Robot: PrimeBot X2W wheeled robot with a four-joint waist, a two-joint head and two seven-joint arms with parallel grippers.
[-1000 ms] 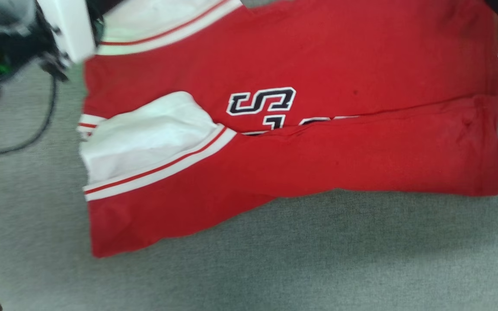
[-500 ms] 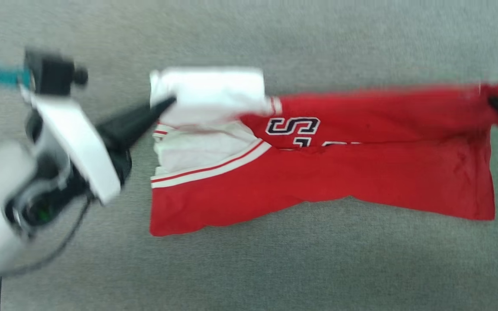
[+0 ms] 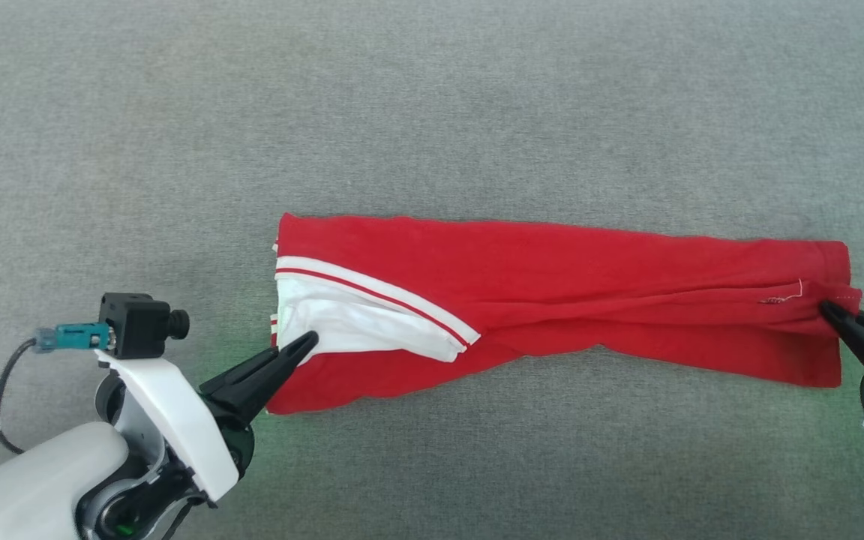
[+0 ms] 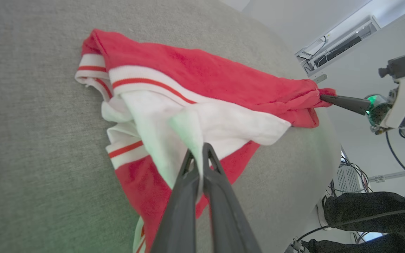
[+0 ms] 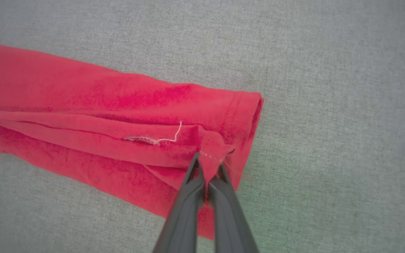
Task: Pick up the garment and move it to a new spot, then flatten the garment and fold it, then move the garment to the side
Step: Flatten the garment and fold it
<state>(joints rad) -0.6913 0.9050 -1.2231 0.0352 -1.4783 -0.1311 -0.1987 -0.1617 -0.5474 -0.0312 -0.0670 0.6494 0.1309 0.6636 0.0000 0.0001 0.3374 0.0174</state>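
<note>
The garment [image 3: 552,300] lies on the grey worktop [image 3: 432,112] as a long, narrow band — its long axis runs left to right. The left end effector [image 3: 310,341] is pressed together on white cloth at the band's left end. The right end effector [image 3: 826,307] pinches red cloth at the right end. Each arm has its own end, so the next fold probably depends on carrying one end along that axis toward the other.

garment [image 3: 552,270] on table [image 3: 432,112], end effectors at both ends
</note>
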